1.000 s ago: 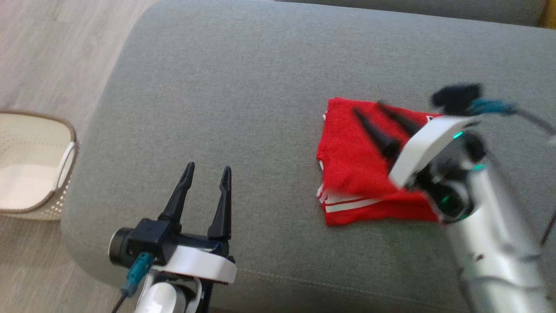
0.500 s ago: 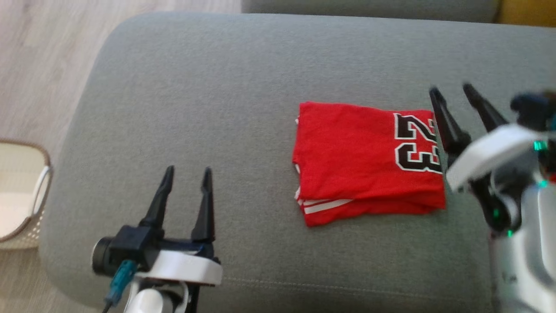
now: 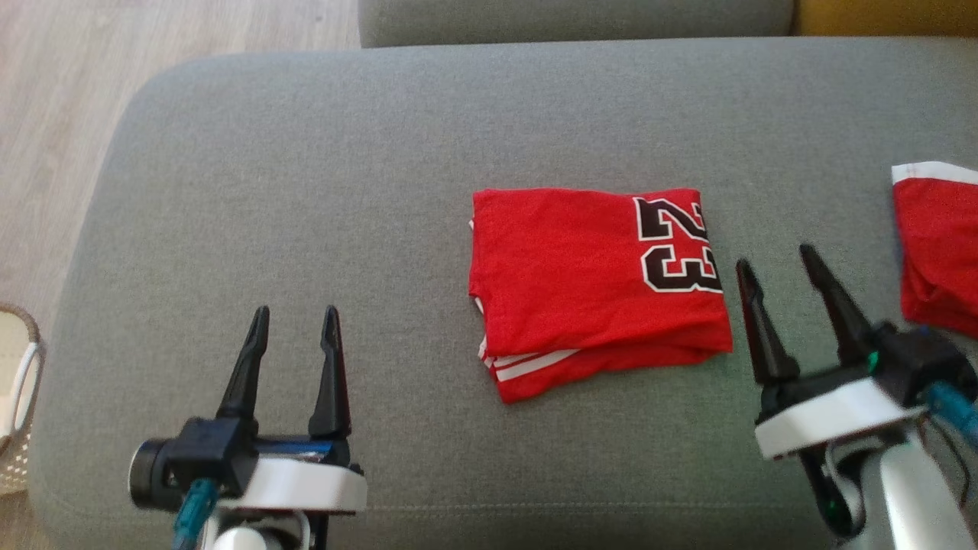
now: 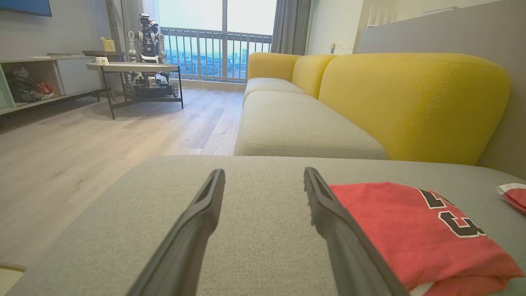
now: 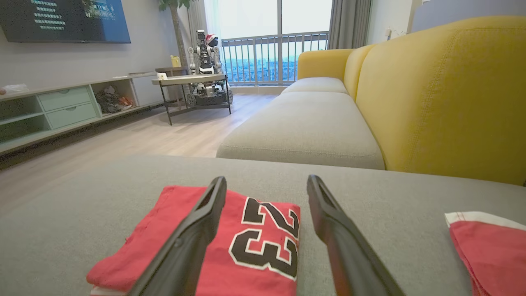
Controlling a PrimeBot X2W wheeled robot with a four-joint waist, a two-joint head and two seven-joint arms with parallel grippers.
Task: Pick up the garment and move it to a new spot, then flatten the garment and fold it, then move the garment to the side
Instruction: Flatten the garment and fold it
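The garment (image 3: 596, 286) is a red jersey with a black 23, folded into a neat rectangle in the middle of the grey sofa cushion (image 3: 344, 176). It also shows in the left wrist view as the garment (image 4: 402, 230) and in the right wrist view as the garment (image 5: 254, 242). My right gripper (image 3: 775, 260) stands open just right of the jersey, holding nothing. Well to the jersey's left, near the cushion's front edge, my left gripper (image 3: 294, 317) is open and empty.
A second red cloth (image 3: 936, 244) lies at the right edge of the cushion. A white woven basket (image 3: 19, 397) sits on the wood floor at the left. Yellow sofa backs (image 5: 444, 86) rise behind the cushion, and a low table (image 4: 131, 68) stands across the room.
My right gripper has lifted off the jersey and drawn back to its right side, leaving the jersey folded. The head camera has swung right, bringing the second red cloth into view.
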